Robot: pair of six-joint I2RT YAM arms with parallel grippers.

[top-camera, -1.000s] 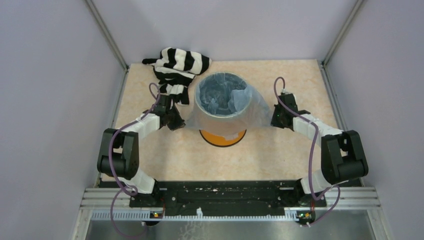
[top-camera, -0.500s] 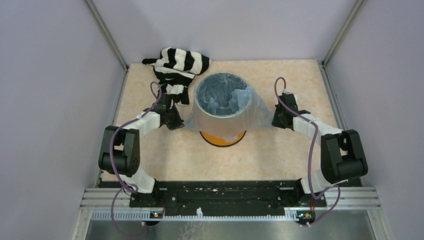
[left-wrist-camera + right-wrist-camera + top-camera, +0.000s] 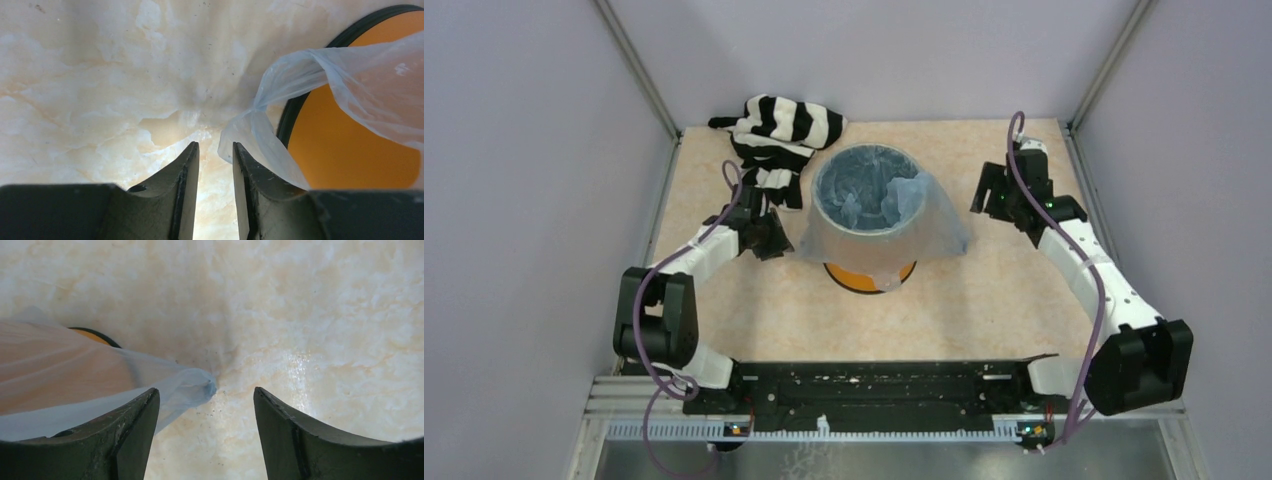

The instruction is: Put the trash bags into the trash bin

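Note:
The light-blue translucent trash bag [image 3: 924,228] lines the orange trash bin [image 3: 869,276], its mouth stretched over the rim and its skirt hanging down the sides. My left gripper [image 3: 776,236] is just left of the bin, open by a narrow gap with nothing in it. In the left wrist view the bag's knotted corner [image 3: 260,107] passes behind the right finger, next to the bin [image 3: 350,145]. My right gripper [image 3: 986,192] is open wide, off to the bin's right and apart from the bag. The bag's corner [image 3: 197,385] lies near its left finger.
A black-and-white striped cloth [image 3: 779,135] lies bunched at the back left, touching the bin's far-left side. Grey walls with metal rails close in the marble-patterned table [image 3: 984,300] on three sides.
Both grippers have opened and let go of the bag's corners. The right arm has risen. The left arm has hardly moved.

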